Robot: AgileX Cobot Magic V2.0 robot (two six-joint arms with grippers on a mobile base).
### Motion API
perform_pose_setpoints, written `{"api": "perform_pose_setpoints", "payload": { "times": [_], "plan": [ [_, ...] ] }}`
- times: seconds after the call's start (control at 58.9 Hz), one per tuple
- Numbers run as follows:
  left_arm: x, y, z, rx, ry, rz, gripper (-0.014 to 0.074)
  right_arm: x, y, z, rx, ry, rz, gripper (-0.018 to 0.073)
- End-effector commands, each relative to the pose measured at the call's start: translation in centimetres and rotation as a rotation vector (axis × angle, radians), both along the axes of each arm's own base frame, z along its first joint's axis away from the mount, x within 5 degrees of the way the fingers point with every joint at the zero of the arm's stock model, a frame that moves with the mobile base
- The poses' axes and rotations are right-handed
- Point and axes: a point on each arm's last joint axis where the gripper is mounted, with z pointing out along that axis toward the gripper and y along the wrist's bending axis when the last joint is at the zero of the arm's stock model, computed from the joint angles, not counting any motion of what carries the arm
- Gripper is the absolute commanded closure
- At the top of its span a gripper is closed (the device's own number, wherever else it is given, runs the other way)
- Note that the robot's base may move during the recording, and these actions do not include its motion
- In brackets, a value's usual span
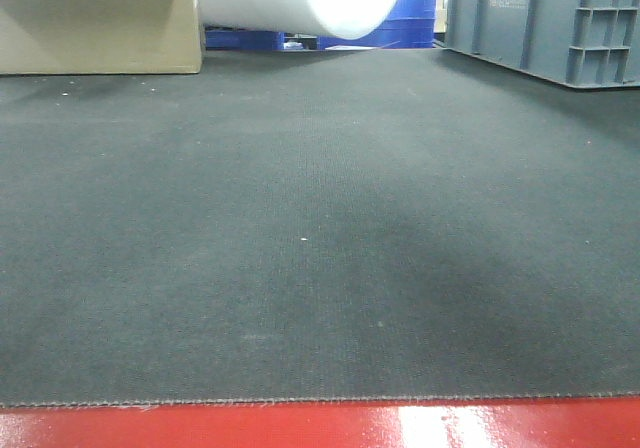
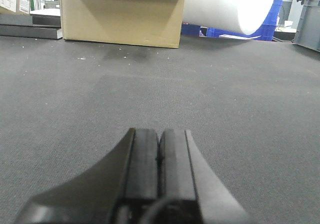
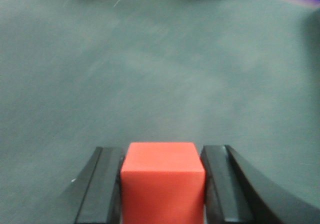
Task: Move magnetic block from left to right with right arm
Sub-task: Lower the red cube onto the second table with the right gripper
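One red magnetic block [image 3: 162, 181] clamped between both pads of right gripper [image 3: 163, 184], seen from R wrist cam. Pads touching block's L and R faces, block centred, top face level, sitting at the tips of the jaws. Mat [image 3: 160, 74] blurred behind it, so prob mid-carry; can't tell lift height off mat. Not visible in front cam at all, so no read on how far right it is.

For the carry: keep grip firm, hold wrist level, move slow and straight to right side. Lower till block bottom meets mat before opening, else may tip or bounce. Open jaws fully, then back out straight up so pads don't drag it.

Left gripper [image 2: 159, 149] pressed together, nothing in it, well above mat, near cardboard box [image 2: 121, 14] side. Leave parked.
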Motion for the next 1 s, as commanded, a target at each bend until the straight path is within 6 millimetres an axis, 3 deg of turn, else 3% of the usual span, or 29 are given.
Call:
{"api": "perform_pose_setpoints", "payload": {
  "times": [0.0,0.204,0.476,0.781,0.985],
  "plan": [
    [-0.1,0.0,0.6,-0.006,-0.089,-0.001,0.0713,1.7,2.7,1.2,0.003,-0.031,0.069,0.0367],
    [-0.1,0.0,0.6,-0.006,-0.089,-0.001,0.0713,6.4,8.2,-1.7,-0.06,0.232,0.107,0.0367],
    [-0.1,0.0,0.6,-0.006,-0.089,-0.001,0.0713,11.7,12.0,-5.8,-0.106,0.439,0.059,0.0367],
    [-0.1,0.0,0.6,-0.006,-0.089,-0.001,0.0712,14.4,14.3,-11.7,-0.15,0.575,0.044,0.0367],
    [-0.1,0.0,0.6,-0.006,-0.089,-0.001,0.0713,15.2,14.8,-14.2,-0.184,0.625,0.037,0.0366]
  ]
}}
